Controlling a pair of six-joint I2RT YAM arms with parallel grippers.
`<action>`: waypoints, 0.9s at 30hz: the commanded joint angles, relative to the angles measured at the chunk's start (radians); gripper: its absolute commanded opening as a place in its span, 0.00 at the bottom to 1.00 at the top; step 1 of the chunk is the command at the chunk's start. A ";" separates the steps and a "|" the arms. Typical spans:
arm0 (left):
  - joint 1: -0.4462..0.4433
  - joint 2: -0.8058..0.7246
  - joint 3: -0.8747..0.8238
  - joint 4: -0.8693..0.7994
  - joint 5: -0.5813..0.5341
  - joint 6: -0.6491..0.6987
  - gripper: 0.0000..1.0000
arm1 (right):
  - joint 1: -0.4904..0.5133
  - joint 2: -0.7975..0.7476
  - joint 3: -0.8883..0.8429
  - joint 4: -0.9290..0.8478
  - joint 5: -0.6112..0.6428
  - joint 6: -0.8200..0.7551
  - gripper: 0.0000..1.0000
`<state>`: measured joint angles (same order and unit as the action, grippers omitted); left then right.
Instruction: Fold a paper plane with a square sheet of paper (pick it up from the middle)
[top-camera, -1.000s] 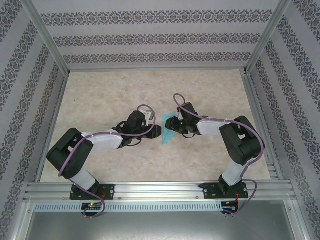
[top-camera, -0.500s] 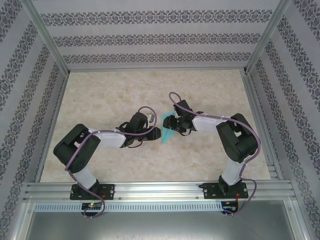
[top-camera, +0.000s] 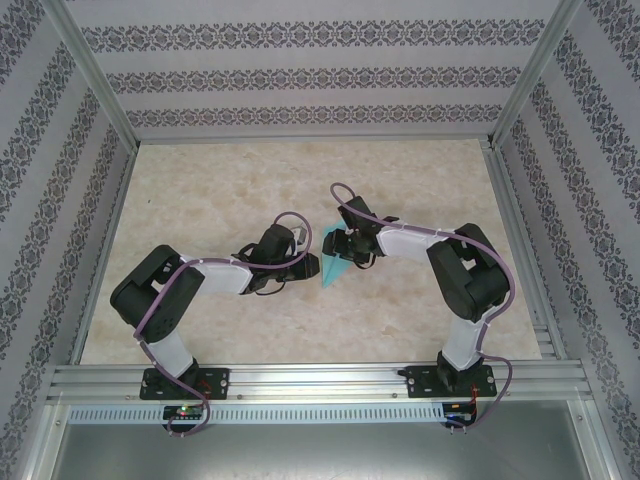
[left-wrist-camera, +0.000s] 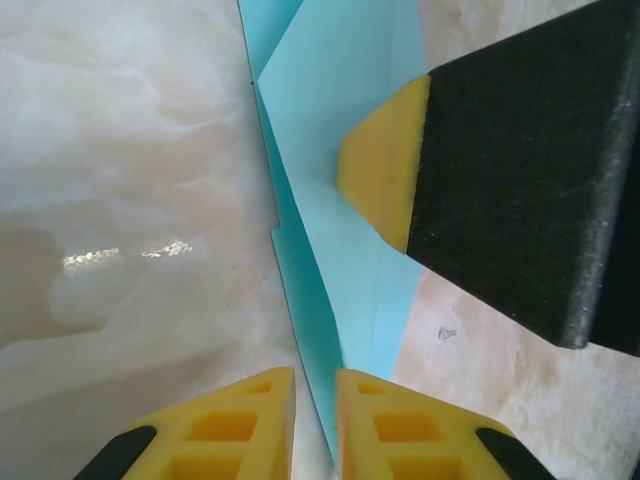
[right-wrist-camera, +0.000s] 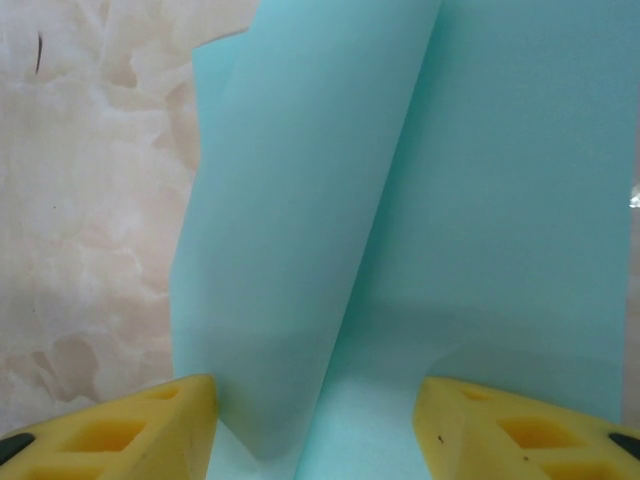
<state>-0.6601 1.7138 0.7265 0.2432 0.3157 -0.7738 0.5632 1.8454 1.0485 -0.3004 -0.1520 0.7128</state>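
Overhead, in the top external view, the paper plane (top-camera: 330, 272) lies flat near the middle of the table (top-camera: 250, 180), its point toward the near edge. The left tool (top-camera: 312, 265) sits at the plane's left side. The right tool (top-camera: 340, 245) sits over its far end.

Left wrist view: the left tool (left-wrist-camera: 315, 375) is nearly closed, with a slim gap between its yellow pads. The raised lengthwise crease of the paper plane (left-wrist-camera: 320, 120) runs into that gap; whether the pads touch the paper cannot be told. A yellow fingertip (left-wrist-camera: 375, 170) of the right tool rests on the upper layer of the paper.

Right wrist view: the right tool (right-wrist-camera: 315, 385) stands partly open and grips nothing. Its pads straddle the paper plane (right-wrist-camera: 480, 200), where one flap curls up from the table (right-wrist-camera: 90, 200).
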 joint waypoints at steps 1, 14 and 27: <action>0.014 -0.008 0.004 0.039 -0.019 -0.022 0.18 | 0.000 0.093 -0.040 -0.145 0.101 0.017 0.56; 0.014 0.004 0.011 0.085 0.044 -0.048 0.15 | 0.005 0.139 -0.012 -0.185 0.107 0.019 0.50; 0.016 0.070 0.025 0.178 0.109 -0.096 0.11 | 0.009 0.206 0.029 -0.220 0.083 0.009 0.53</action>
<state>-0.6548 1.7664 0.7277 0.3359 0.3870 -0.8425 0.5697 1.9102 1.1461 -0.4309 -0.1234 0.7303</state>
